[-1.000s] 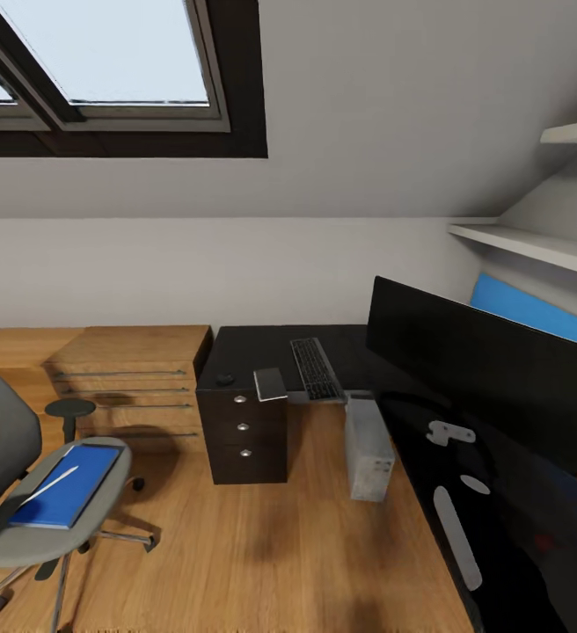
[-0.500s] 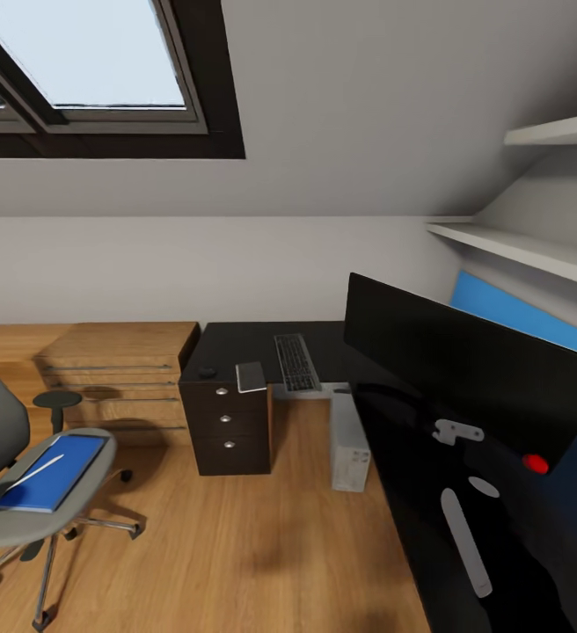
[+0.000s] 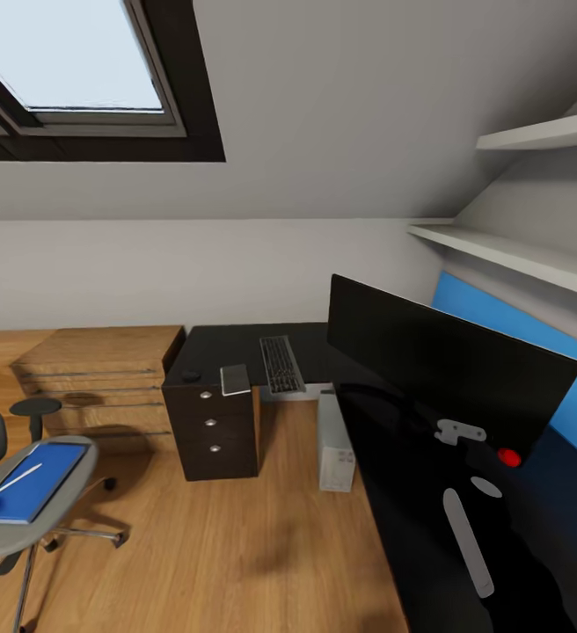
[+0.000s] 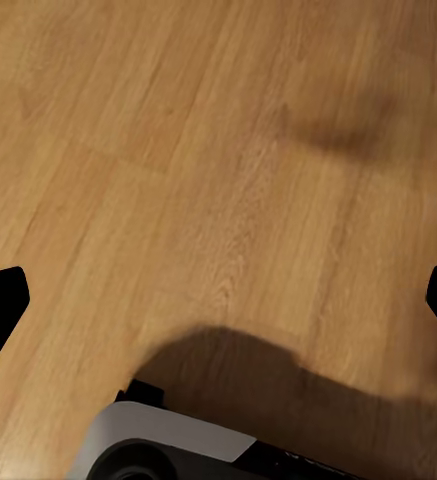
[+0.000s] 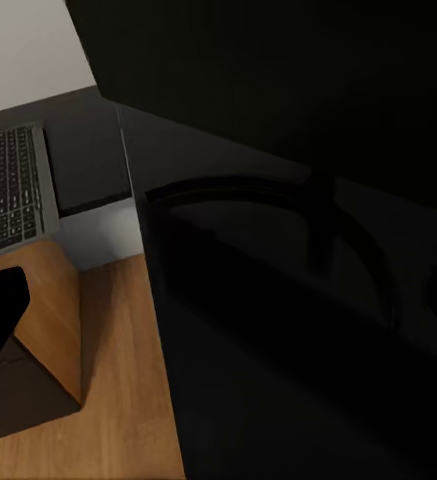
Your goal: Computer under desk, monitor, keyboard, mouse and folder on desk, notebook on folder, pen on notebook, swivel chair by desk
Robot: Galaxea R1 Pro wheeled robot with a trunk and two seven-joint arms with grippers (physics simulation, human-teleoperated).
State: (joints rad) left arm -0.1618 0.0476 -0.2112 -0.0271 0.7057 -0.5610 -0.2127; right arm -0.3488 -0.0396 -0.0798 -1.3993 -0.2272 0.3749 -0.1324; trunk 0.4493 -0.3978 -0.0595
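The black desk [image 3: 236, 341] runs from the back wall along my right. On it stand the monitor [image 3: 447, 369], the keyboard [image 3: 280, 363], the grey notebook [image 3: 235, 380] and the small dark mouse [image 3: 191, 375]. The grey computer [image 3: 334, 444] stands on the floor under the desk. At the left edge the swivel chair [image 3: 33, 536] carries the blue folder [image 3: 29, 492] with the whitish pen [image 3: 11, 482] lying on it. My left gripper [image 4: 218, 305] hangs open over bare floor. My right gripper [image 5: 218, 310] is open near the desk [image 5: 278, 340], with the keyboard [image 5: 8, 190] and monitor [image 5: 278, 80] ahead.
Low wooden shelving [image 3: 104, 374] stands against the back wall left of the desk drawers [image 3: 211, 426]. White wall shelves [image 3: 517, 255] and a blue panel [image 3: 500, 325] are behind the monitor. Wooden floor [image 3: 236, 545] lies open between chair and desk. My grey base [image 4: 168, 445] shows in the left wrist view.
The whole head view has shifted: everything sits further left and slightly smaller, so the camera has moved. None of the things has moved.
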